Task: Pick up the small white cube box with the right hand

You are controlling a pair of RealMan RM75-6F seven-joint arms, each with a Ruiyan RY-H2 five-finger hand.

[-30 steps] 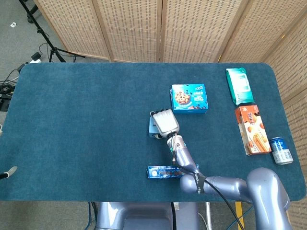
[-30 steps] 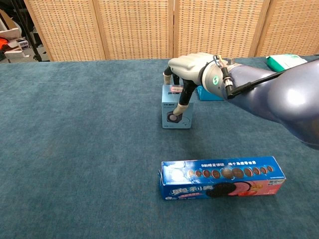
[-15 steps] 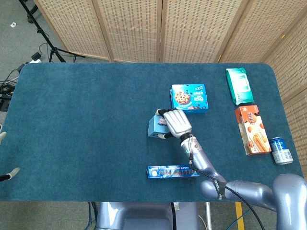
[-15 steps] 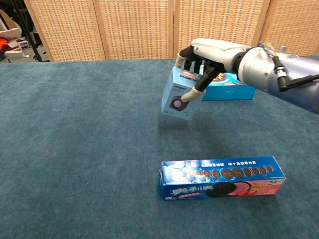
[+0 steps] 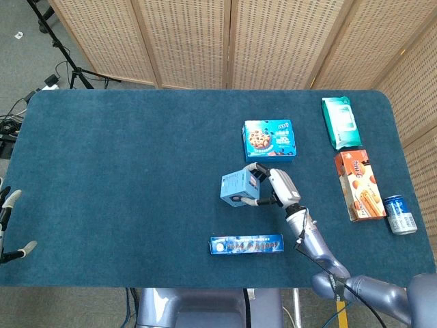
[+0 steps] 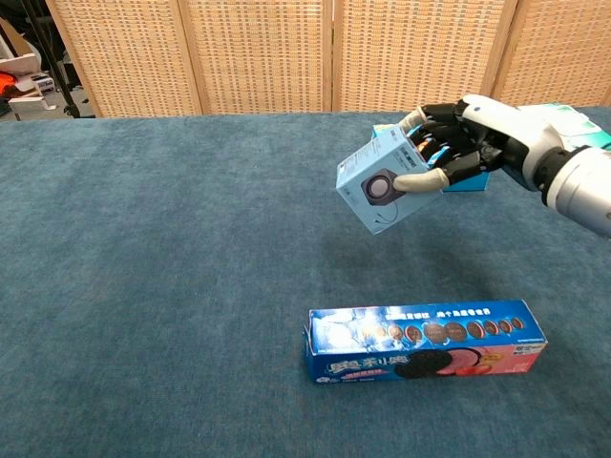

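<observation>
The small cube box (image 5: pixel 236 187) (image 6: pixel 379 189) is pale blue-white with a round dark mark on one face. It hangs tilted above the table, clear of the cloth. My right hand (image 5: pixel 276 188) (image 6: pixel 465 139) grips it from the right side, thumb across the marked face and fingers behind. A sliver of my left hand (image 5: pixel 8 225) shows at the far left edge of the head view, fingers apart and holding nothing.
A long blue cookie box (image 5: pixel 246 244) (image 6: pixel 425 341) lies near the front edge below the lifted cube. A blue cookie carton (image 5: pixel 270 139), a teal wipes pack (image 5: pixel 339 121), an orange box (image 5: pixel 359 184) and a can (image 5: pixel 400 215) sit to the right on the blue table (image 5: pixel 123 171).
The right hand has lifted the cube box off the table and carried it up and to the right, tilting it. The left hand has crept a little into view.
</observation>
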